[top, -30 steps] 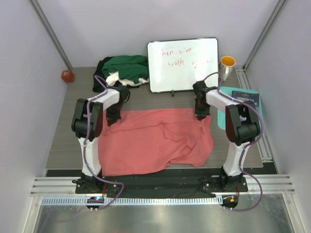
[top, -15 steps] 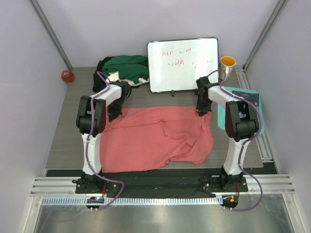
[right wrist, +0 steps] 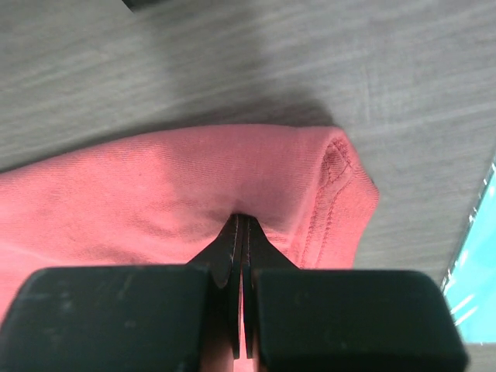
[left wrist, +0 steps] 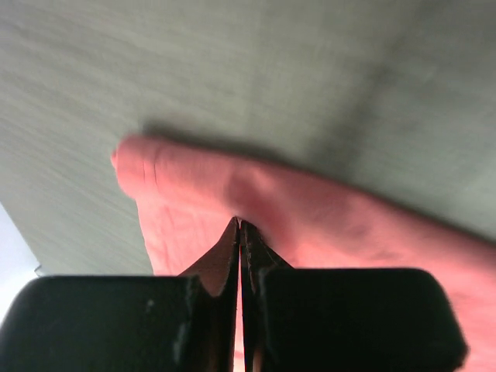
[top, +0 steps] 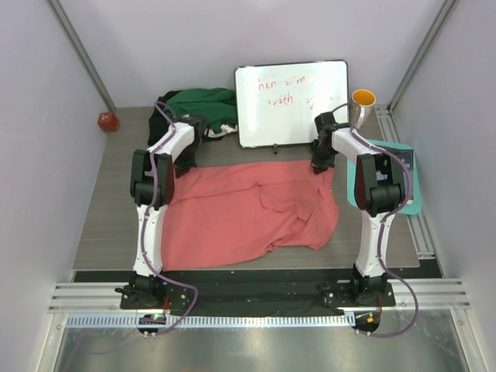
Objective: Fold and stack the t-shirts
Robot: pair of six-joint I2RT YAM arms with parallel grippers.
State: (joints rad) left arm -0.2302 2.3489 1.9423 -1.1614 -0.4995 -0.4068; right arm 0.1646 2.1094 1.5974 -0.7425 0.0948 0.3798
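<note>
We judge this to be the spreading step. The pink shirt (top: pixel 248 213) is being laid out flat before any fold is made, and nothing is stacked yet.

The left tool (left wrist: pixel 240 226) is closed tight, with its two tips pressed together on a pinch of pink cloth. The right tool (right wrist: pixel 240 218) is closed the same way on the same shirt. Each one grips the far edge of the shirt, one near each far corner. In the left wrist view a rounded corner of the cloth sticks out just to the side of the tips. In the right wrist view a stitched hem corner lies just beside them.

From above, the shirt covers the middle of the tabletop (top: pixel 108 209). Its far edge runs between the two tools, and its near edge lies close to the arm bases. The cloth is mostly flat, but a ridge of wrinkles runs through the middle toward the right side. The pile of other shirts (top: pixel 198 108), green with some white and black, sits at the far left beside the whiteboard (top: pixel 291 105) and waits its turn.

In our view, the next move calls for keeping the far edge taut and level, laying it down without bunching, and then letting go. That central ridge probably needs smoothing before a clean fold is possible.
</note>
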